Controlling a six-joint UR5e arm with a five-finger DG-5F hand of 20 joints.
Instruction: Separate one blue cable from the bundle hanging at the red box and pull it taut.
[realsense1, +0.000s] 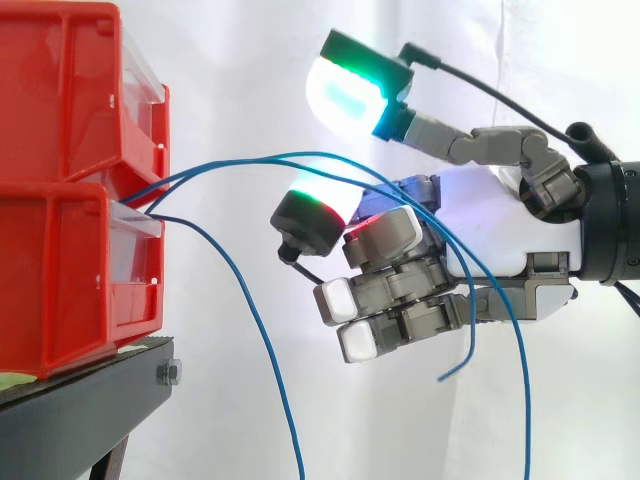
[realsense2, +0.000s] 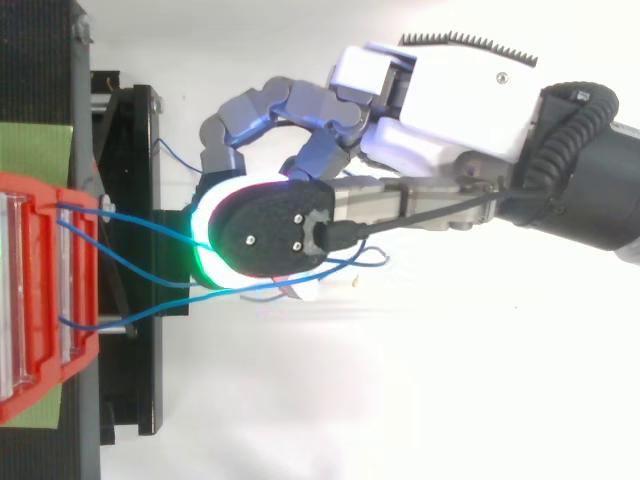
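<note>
Three thin blue cables (realsense1: 240, 162) come out of the gap between the two stacked red bins (realsense1: 60, 270). One cable (realsense1: 270, 360) hangs straight down by itself. The other two arc slackly to the right across my hand (realsense1: 500, 220). One of them ends in a free tip (realsense1: 442, 377) below the fingers. The hand is curled, with its thumb pad (realsense1: 318, 205) still apart from a red-glowing finger pad (realsense1: 372, 226) where a cable runs between them. One finger points up with a green-white pad (realsense1: 350, 92). From above, the hand (realsense2: 450, 90) covers the cables (realsense2: 150, 225) under a fingertip.
The bins (realsense2: 30, 300) rest on a black stand (realsense1: 90, 390) at the left. Its frame (realsense2: 130, 150) juts toward the hand. A green strip (realsense2: 35, 145) lies on the stand. A white curtain hangs behind.
</note>
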